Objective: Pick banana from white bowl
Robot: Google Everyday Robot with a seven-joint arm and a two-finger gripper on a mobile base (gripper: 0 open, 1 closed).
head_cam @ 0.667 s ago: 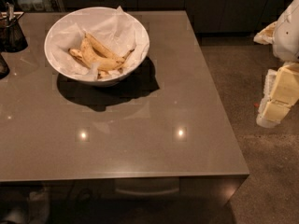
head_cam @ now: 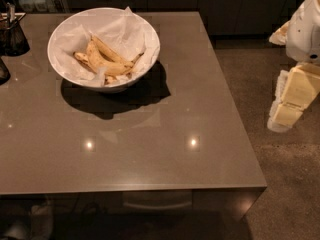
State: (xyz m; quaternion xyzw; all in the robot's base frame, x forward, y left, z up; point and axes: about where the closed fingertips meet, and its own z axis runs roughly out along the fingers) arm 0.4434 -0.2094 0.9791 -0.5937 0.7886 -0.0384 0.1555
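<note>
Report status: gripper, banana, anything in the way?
Gripper right of table, far from bowl. Banana lying in bowl on paper, not gripped. Dark container at far left, not in the path.

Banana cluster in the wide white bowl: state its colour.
Dull yellow banana cluster, browning, camera view; gripper hangs right of grey table.

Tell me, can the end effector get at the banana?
Probably, though not yet: the end effector hangs beyond the right edge of the table, far from the banana. The white bowl is open-topped, and nothing stands between them.
</note>
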